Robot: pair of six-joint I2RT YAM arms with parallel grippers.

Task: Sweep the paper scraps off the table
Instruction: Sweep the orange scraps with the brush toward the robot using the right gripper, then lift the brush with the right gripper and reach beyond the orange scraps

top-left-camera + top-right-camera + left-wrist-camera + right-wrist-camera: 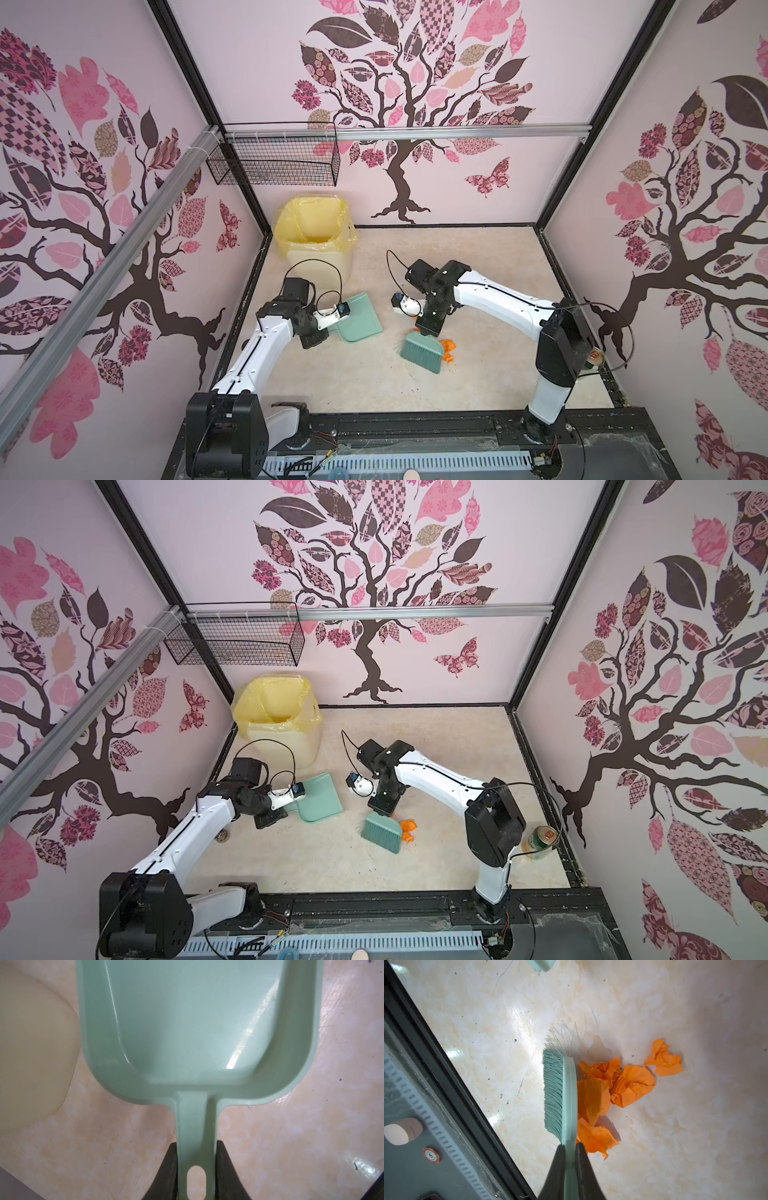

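Both top views, lower centre: the left gripper (316,336) clamps the one dustpan's (360,318) handle. The right gripper (428,328) clamps the one brush (419,352), with scraps (449,345) just right of it on the desk (365,386).

Left wrist: no scraps in the dustpan.

Right wrist, mid-frame: five orange scraps lie behind the brush's back. A stroke towards the dustpan would likely miss them.

Both top views: bright, even, diffuse light; faint soft shadows on beige marble-look table (478,249); wide-angle bend tilts pink tree-patterned walls (62,124) outward at edges.
Left wrist view: white glare streak on glossy mint-green plastic dustpan (197,1022); near rim soft.
Right wrist view: glare patches on table; crumpled orange paper scraps (633,1084) and teal plastic brush (560,1088) sharp, with short dark shadows.
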